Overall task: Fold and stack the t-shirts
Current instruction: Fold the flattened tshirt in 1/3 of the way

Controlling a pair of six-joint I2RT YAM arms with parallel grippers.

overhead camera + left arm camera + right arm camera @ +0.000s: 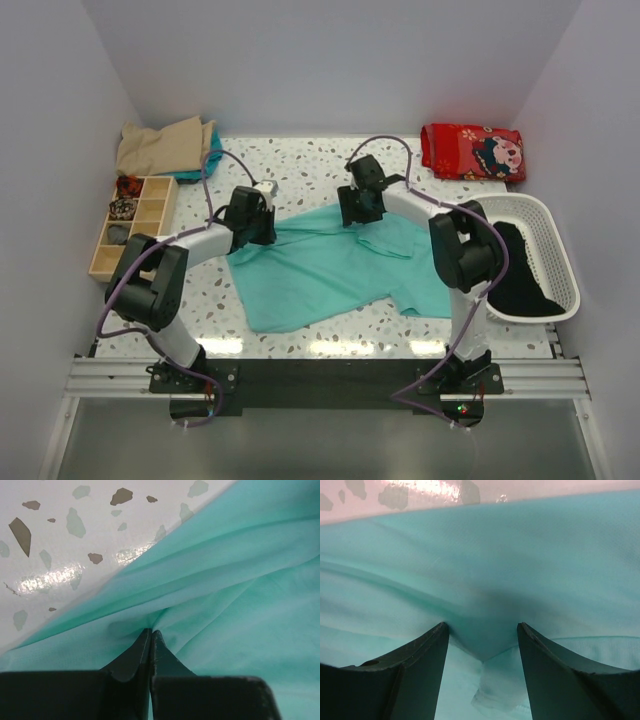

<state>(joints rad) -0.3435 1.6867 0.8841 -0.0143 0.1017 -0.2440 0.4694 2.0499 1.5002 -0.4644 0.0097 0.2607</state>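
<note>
Speckled table (300, 160), basket (558, 238) beside teal tee (300, 285)

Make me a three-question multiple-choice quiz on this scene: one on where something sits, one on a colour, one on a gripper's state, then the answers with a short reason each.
1. Where does the black garment lie?
A. in the white basket
B. on the wooden tray
C. on the red cloth

2. What colour is the t-shirt spread between the arms?
A. tan
B. red
C. teal

3. How does the right gripper stand?
A. shut on the t-shirt
B. open over the t-shirt
C. shut on the basket

Answers:
1 A: the dark fabric fills the basket at the right edge.
2 C: teal cloth shows in all three views.
3 B: the right wrist view shows its fingers apart with cloth between them.
</note>
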